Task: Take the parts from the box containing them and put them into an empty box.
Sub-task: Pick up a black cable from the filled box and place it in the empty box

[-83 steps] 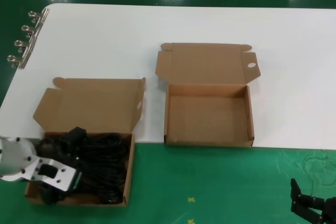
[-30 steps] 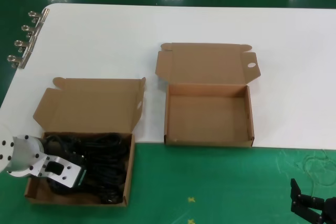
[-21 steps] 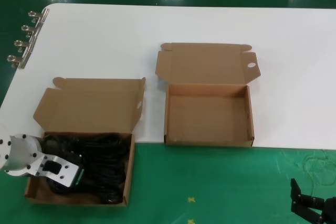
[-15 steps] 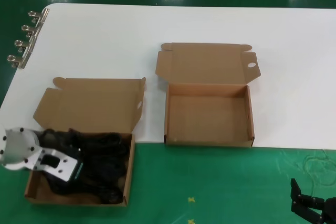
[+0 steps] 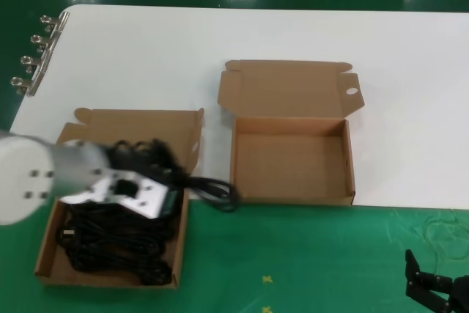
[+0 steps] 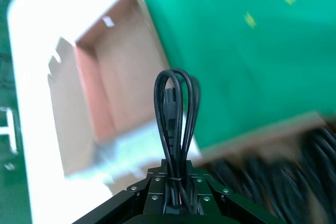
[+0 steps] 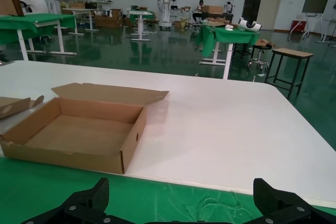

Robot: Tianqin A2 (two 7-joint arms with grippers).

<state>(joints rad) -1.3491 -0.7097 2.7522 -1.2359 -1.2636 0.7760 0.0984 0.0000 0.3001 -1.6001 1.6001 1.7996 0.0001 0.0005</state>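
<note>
My left gripper (image 6: 176,195) is clamped down on one bundled cable (image 6: 176,124); its folded loops stick straight out past my fingertips, with a plug hanging among them. From the head camera, the left gripper (image 5: 157,199) sits above the slit-flap box (image 5: 48,232), over its rim on the side facing the other box. The held cable (image 5: 209,187) trails out from the jaws across that wall and over the gap between the two boxes, its free end close to the near corner of the round-hole box (image 5: 292,196), whether touching I cannot tell.

Below and behind my jaws, the remaining cables (image 5: 110,243) lie coiled in the slit-flap box, filling most of its floor. Its lid (image 5: 88,137) stands open on the far side.

Ahead of the jaws, the round-hole box has a bare brown floor, four low walls and its lid (image 5: 286,86) folded back away from me, so the top is open. In the left wrist view the same box (image 6: 105,87) lies beyond the cable loops. The white table (image 5: 220,34) spreads wide beyond both boxes; green mat (image 5: 293,254) runs along the near side.

My right gripper (image 7: 173,211) is parked low at the near right edge, well apart from both boxes, jaws spread wide and holding nothing.
</note>
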